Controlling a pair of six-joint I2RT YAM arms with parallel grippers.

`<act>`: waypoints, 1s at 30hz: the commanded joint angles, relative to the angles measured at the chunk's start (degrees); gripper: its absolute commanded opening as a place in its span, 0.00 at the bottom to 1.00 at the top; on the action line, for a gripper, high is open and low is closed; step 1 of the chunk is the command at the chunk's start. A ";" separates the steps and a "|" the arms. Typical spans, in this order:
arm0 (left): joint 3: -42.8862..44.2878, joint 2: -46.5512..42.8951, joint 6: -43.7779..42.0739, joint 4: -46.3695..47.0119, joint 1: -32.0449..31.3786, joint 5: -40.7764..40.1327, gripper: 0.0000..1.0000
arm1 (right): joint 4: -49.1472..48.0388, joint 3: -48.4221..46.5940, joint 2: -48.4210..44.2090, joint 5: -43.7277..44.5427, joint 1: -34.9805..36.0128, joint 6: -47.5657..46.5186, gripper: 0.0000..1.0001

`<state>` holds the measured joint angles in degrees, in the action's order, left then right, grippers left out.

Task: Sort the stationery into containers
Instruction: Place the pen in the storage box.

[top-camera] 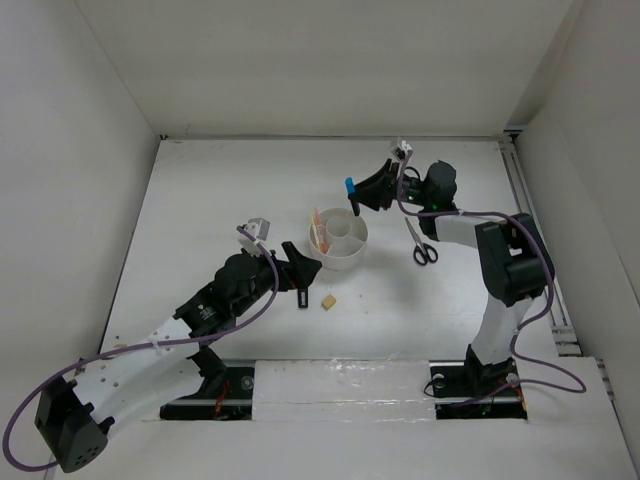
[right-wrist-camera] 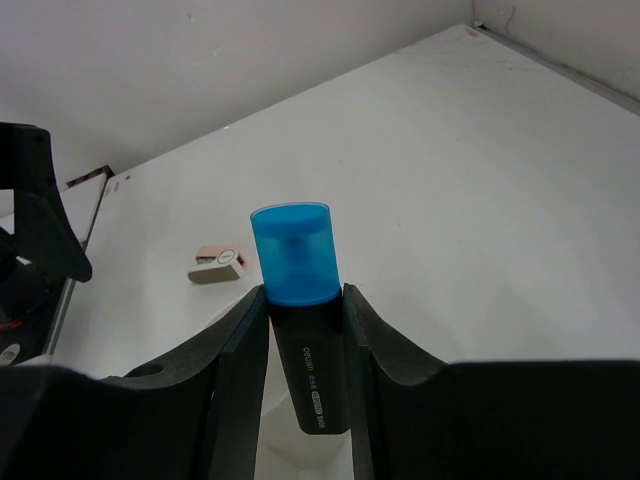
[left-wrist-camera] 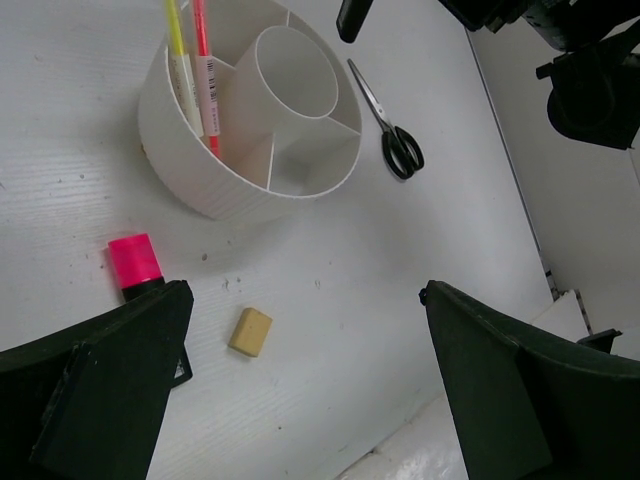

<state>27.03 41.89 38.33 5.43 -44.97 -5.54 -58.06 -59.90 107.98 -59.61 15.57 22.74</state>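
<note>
The round white organizer (top-camera: 338, 238) (left-wrist-camera: 250, 130) stands mid-table, with a yellow pen (left-wrist-camera: 178, 50) and a pink pen (left-wrist-camera: 205, 70) leaning in one wedge compartment. My right gripper (top-camera: 360, 195) (right-wrist-camera: 305, 300) is shut on the blue-capped black marker (top-camera: 350, 186) (right-wrist-camera: 295, 255), held cap up over the organizer's far right rim. My left gripper (top-camera: 300, 270) (left-wrist-camera: 305, 300) hangs wide open above the table, just near of the organizer. The pink-capped marker (left-wrist-camera: 135, 262) lies by its left finger, and the tan eraser (top-camera: 328, 301) (left-wrist-camera: 250, 331) lies between the jaws' span.
Black-handled scissors (top-camera: 422, 245) (left-wrist-camera: 390, 120) lie right of the organizer, under the right arm. A small pink-and-white piece (right-wrist-camera: 217, 265) lies on the table farther off in the right wrist view. White walls enclose the table on three sides.
</note>
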 commanded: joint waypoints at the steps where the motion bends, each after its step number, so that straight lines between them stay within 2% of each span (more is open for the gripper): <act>1: 2.07 -0.23 -0.97 3.45 0.15 0.62 1.00 | -5.57 2.93 -3.48 -0.85 -0.10 0.20 0.00; 26: 0.40 -3.92 -1.50 2.92 0.15 0.62 1.00 | -6.89 8.39 -2.95 3.01 1.48 -1.55 0.00; 30: 0.40 -3.92 -1.50 2.92 0.15 0.62 1.00 | -3.73 8.40 -2.95 4.24 1.48 -2.79 0.00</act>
<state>27.03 38.65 37.71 6.20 -44.97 -5.34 -60.38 -51.51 106.17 -56.45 16.60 22.04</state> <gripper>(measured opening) 0.997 0.373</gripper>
